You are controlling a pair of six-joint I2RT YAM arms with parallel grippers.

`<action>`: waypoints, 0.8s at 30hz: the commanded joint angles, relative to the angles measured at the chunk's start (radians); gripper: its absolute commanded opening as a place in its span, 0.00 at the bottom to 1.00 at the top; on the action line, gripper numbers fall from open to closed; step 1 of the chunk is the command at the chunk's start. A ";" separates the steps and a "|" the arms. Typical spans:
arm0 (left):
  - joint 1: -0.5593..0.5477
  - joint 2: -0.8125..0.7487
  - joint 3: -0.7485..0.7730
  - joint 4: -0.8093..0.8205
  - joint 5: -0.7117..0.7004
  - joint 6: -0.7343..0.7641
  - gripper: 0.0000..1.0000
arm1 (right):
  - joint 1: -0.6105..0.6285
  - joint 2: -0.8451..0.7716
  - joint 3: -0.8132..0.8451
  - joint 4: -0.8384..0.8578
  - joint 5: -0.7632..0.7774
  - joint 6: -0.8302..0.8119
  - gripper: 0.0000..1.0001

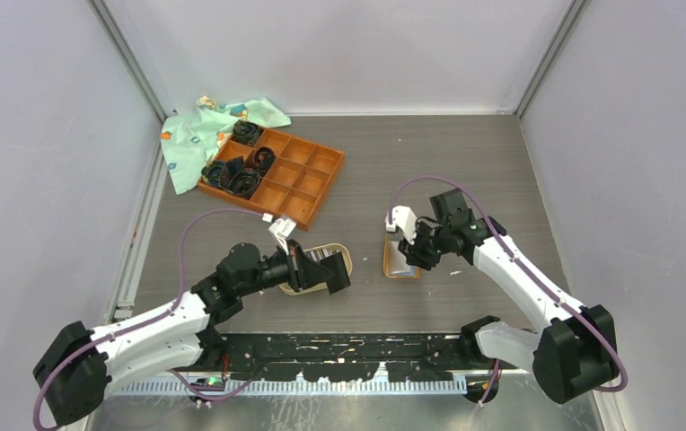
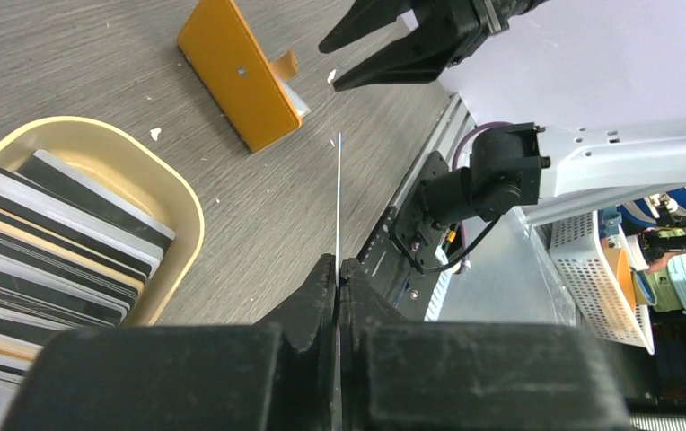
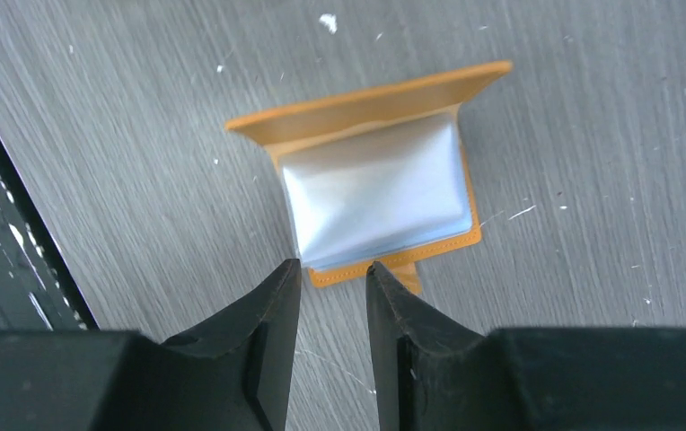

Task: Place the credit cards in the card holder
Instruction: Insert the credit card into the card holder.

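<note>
The orange card holder point(image 1: 400, 262) lies open on the table, its grey pocket facing up in the right wrist view point(image 3: 375, 184). My right gripper point(image 3: 333, 269) is open and empty, hovering just above the holder's near edge. My left gripper point(image 2: 338, 265) is shut on one thin credit card point(image 2: 338, 197), seen edge-on and pointing toward the holder point(image 2: 241, 76). In the top view this gripper point(image 1: 335, 278) is over the right end of the oval tan-rimmed dish point(image 1: 344, 254). Several striped grey, black and white cards point(image 2: 43, 251) are stacked in that dish point(image 2: 182, 193).
An orange-brown compartment tray point(image 1: 308, 193) with black coiled items stands at the back left, beside a green patterned cloth point(image 1: 191, 139). A black rail point(image 1: 348, 350) runs along the table's near edge. Grey walls enclose the table on three sides.
</note>
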 commanded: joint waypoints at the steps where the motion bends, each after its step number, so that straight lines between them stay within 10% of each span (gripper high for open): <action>1: -0.039 0.061 0.015 0.145 -0.052 0.005 0.00 | -0.008 -0.029 -0.017 -0.006 -0.022 -0.206 0.39; 14: -0.081 0.170 0.028 0.215 -0.061 0.020 0.00 | 0.004 -0.010 -0.142 0.127 0.074 -0.328 0.85; 24: -0.081 0.140 0.014 0.208 -0.068 0.022 0.00 | 0.103 0.054 -0.165 0.310 0.250 -0.273 0.86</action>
